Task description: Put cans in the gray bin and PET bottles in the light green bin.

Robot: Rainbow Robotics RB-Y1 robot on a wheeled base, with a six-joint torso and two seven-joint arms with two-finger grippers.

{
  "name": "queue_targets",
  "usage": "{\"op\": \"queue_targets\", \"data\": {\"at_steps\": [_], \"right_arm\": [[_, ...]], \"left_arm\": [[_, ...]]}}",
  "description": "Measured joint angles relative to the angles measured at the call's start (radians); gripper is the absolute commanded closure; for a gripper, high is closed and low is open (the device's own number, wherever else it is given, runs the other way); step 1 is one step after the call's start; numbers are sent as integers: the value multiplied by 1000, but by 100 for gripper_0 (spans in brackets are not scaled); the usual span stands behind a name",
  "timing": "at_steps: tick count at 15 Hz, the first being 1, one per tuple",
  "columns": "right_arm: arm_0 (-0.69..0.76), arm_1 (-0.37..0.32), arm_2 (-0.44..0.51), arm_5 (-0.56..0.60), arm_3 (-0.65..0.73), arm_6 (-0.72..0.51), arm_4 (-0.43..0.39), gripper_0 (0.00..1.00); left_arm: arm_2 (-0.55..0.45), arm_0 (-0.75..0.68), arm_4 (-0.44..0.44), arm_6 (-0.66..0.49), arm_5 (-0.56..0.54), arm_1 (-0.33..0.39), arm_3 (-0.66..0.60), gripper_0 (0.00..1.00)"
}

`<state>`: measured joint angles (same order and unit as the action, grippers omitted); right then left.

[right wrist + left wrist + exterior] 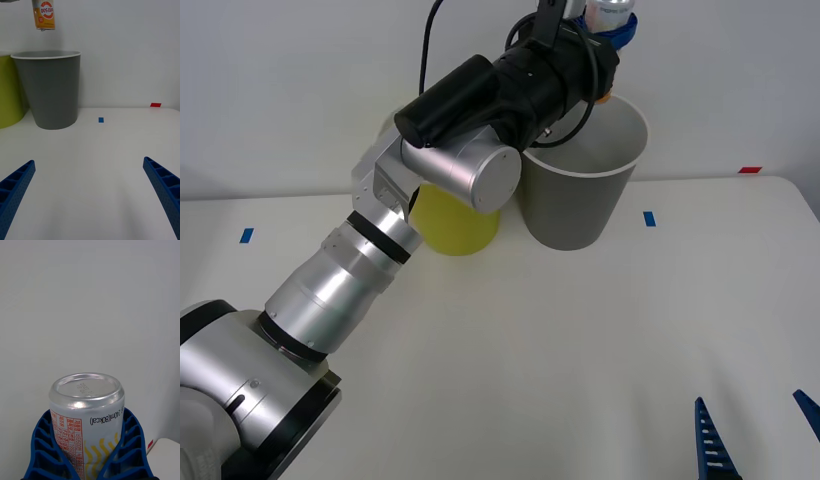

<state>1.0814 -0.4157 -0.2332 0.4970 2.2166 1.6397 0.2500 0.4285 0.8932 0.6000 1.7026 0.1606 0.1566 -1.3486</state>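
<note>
While ribbed left jaws clasp the cylindrical can (85,416) above the tapered gray bin (580,190), right jaws gape.

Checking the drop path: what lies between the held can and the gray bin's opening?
Nothing: in the right wrist view, the can, held by the left gripper, hangs above the gray bin with only open air between.
</note>
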Motion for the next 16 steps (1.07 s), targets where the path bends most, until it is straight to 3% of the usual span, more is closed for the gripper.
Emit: {"op": "queue_targets", "data": {"at_steps": [6,7,8,9,16], "right_arm": [[0,0,0,0,0,0,0,0],[0,0,0,0,0,0,0,0],[0,0,0,0,0,0,0,0],[0,0,0,0,0,0,0,0],[0,0,0,0,0,0,0,0]], "left_arm": [[17,1,0,-11,-45,-7,35,100],[18,1,1,-13,-45,-8,35,69],[18,1,2,-16,-46,-8,35,14],[19,1,3,-18,-46,-8,35,0],[18,11,8,-29,-45,5,34,0]]}}
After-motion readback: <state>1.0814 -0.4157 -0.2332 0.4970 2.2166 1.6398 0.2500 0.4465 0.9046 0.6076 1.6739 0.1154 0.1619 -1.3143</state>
